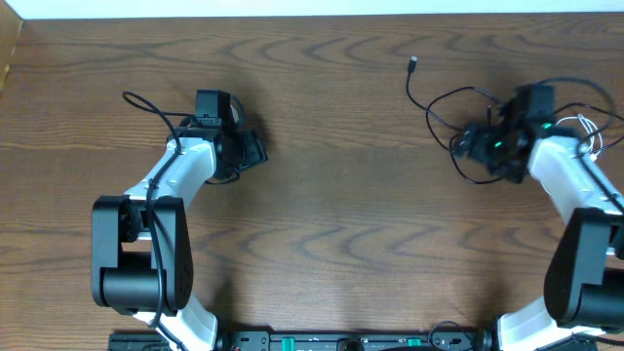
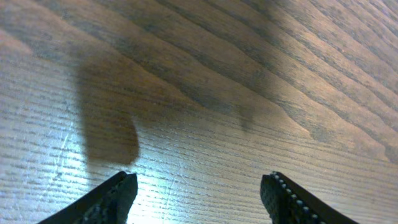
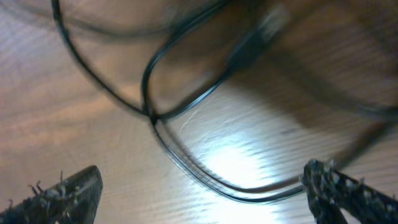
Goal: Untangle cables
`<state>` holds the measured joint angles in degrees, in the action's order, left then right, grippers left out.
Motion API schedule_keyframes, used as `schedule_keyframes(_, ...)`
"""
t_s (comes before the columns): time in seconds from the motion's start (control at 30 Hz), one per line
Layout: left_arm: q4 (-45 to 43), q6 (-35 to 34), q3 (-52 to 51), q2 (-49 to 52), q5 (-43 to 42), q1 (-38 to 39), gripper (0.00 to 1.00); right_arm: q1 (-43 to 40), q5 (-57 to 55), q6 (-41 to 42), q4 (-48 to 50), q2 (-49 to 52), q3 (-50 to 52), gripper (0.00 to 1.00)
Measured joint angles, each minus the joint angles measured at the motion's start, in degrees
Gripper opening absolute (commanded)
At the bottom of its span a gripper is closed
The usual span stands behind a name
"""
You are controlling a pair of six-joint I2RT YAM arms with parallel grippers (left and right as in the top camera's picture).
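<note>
At upper right overhead, the right gripper [image 1: 477,145], jaws wide apart above tangled thin black cables [image 3: 151,116], should pinch one strand.

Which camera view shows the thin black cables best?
The overhead view: it shows the thin black cables as a whole tangle with one free plug end, though the right arm covers part. The right wrist view shows only part of them; the left wrist view, none.

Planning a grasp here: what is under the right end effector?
Black cables loop on the table below the open right end effector. Overhead, the arm hides the tangle's middle, so crossings there cannot be seen.
</note>
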<state>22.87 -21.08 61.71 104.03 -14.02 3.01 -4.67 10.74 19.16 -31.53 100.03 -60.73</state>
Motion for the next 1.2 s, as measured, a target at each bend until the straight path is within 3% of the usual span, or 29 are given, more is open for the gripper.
schedule_keyframes(0.37,-0.3,-0.1,-2.0,0.0,2.3,0.0,0.78,14.1,2.3,-6.9,10.1,0.1,3.5,0.99)
schedule_keyframes(0.43,0.0,0.1,-2.0,0.0,2.4,0.0,0.98,17.0,2.6,-7.5,11.8,0.1,3.5,0.99)
schedule_keyframes(0.8,1.2,0.0,-2.0,-0.5,2.5,0.0,0.98,27.1,-3.7,-8.3,15.2,0.1,3.5,0.99)
schedule_keyframes(1.2,1.2,0.0,-2.0,-0.5,2.5,0.0,0.98,27.9,-10.6,-8.3,17.4,0.1,3.5,0.99)
